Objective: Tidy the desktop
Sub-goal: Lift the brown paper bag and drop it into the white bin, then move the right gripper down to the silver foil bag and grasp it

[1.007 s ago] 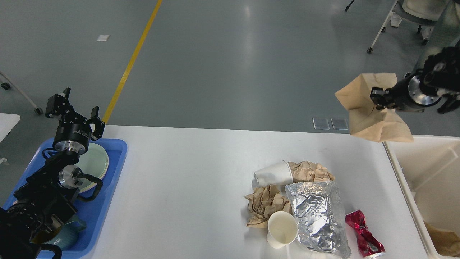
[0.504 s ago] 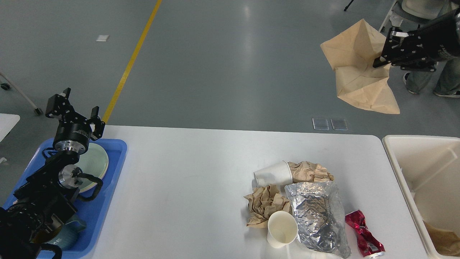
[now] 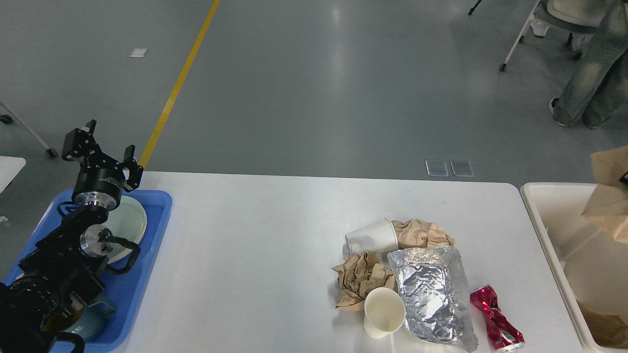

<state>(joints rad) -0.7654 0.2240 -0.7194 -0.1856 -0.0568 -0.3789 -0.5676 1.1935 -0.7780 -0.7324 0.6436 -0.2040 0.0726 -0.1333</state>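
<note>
- White and matte, the desktop (image 3: 255,235) fills the lower middle of our head view, a broad rectangle with rounded corners, lying between the blue tray (image 3: 157,215) at its left end and the cream bin (image 3: 539,215) at its right end.
- Litter sits bunched on its right half: a tipped white paper cup (image 3: 372,237) touching a crumpled brown paper wad (image 3: 422,234), a second brown wad (image 3: 360,279), an upright cream cup (image 3: 384,312), a crinkled foil bag (image 3: 431,294) and, just beside it, a crushed red can (image 3: 496,319).
- Our left gripper (image 3: 100,147) hangs over the far end of the tray, above a pale green plate (image 3: 130,223), its jaws spread and holding nothing.
- Compared with half a second ago, the brown paper bag (image 3: 608,201) has dropped from high over the floor to the right edge of the view, above the bin.
- Our right gripper has slipped out of the picture, so we cannot tell how its jaws stand.
- Everything on the desktop lies as before.
</note>
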